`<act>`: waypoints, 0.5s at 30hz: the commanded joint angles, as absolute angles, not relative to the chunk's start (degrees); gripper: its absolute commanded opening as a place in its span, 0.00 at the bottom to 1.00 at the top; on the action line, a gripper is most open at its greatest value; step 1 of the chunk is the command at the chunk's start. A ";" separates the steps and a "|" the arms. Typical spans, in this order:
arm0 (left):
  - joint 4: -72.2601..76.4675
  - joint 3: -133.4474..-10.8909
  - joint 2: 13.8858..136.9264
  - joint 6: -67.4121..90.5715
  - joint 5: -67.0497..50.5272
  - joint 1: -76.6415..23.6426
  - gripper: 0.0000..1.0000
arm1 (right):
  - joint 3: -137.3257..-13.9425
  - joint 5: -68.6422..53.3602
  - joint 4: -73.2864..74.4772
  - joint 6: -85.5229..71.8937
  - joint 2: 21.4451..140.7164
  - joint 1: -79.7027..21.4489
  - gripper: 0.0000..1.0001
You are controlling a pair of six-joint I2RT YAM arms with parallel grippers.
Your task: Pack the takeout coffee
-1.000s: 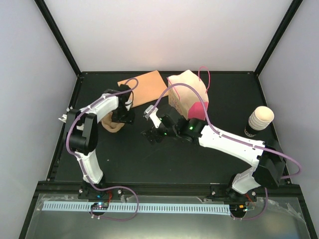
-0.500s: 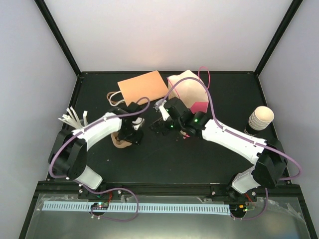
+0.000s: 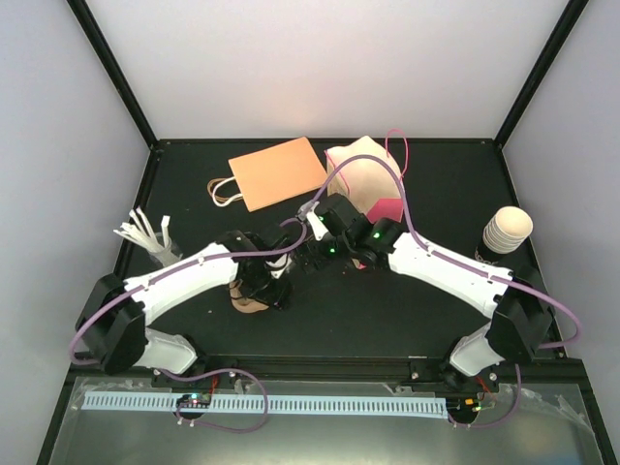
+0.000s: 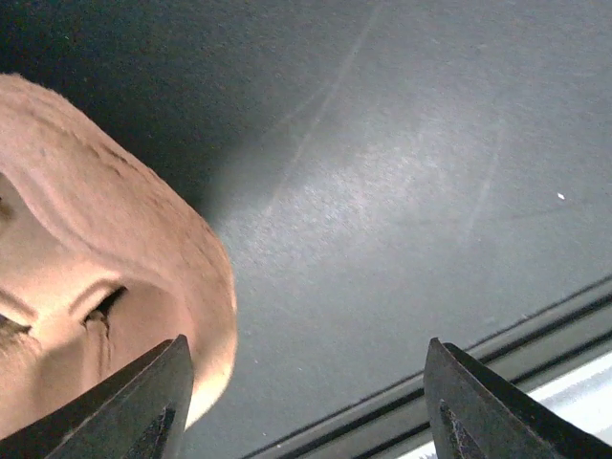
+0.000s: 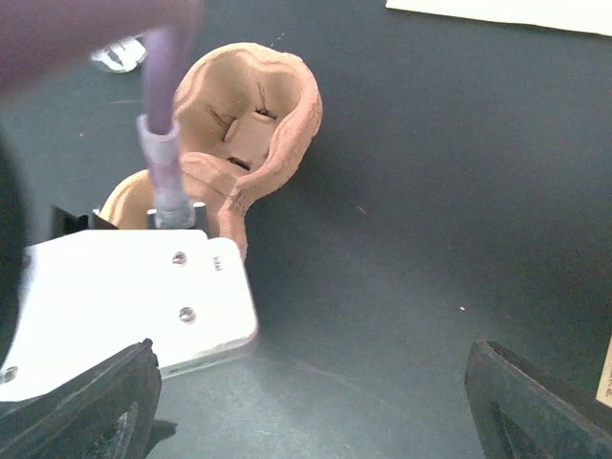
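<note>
The takeout coffee (image 3: 507, 233) stands upright near the right edge of the table (image 3: 387, 320), well apart from both grippers. The left gripper (image 4: 306, 378) has its fingers apart, one just beside the rim of the pulp carrier (image 5: 251, 124); the right gripper (image 5: 311, 382) is spread wide above the table

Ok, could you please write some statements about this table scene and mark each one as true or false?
1. The cream-white ribbed paper cup stands on the right side of the black table, apart from both claws. True.
2. The flat orange-brown paper bag stands upright. False: it lies flat at the far side.
3. The brown moulded pulp carrier lies right by the left claw. True.
4. The right claw is shut on the cup. False: it is open and holds nothing.
5. The bundle of thin white sticks is inside a pink bag. False: it lies near the table's left edge.
</note>
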State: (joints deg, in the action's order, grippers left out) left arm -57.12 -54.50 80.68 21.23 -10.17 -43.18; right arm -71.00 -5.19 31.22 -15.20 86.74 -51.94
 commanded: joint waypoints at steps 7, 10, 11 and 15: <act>-58.74 -55.85 70.14 29.31 -5.67 -45.80 0.72 | -66.96 -8.05 24.18 -14.00 79.29 -51.63 0.89; -58.64 -57.14 69.89 32.87 -0.59 -45.86 0.72 | -64.32 -9.88 21.99 -12.96 76.49 -51.66 0.89; -58.33 -57.21 69.84 34.21 0.96 -45.73 0.72 | -63.77 -10.34 21.68 -12.74 76.00 -51.68 0.89; -56.88 -56.96 68.78 41.17 7.83 -45.71 0.69 | -62.95 -12.90 22.30 -11.92 75.54 -51.65 0.89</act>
State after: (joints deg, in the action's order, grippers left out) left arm -57.45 -55.11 70.37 32.58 -1.45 -45.63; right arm -64.01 -9.52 24.47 -13.58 76.16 -51.70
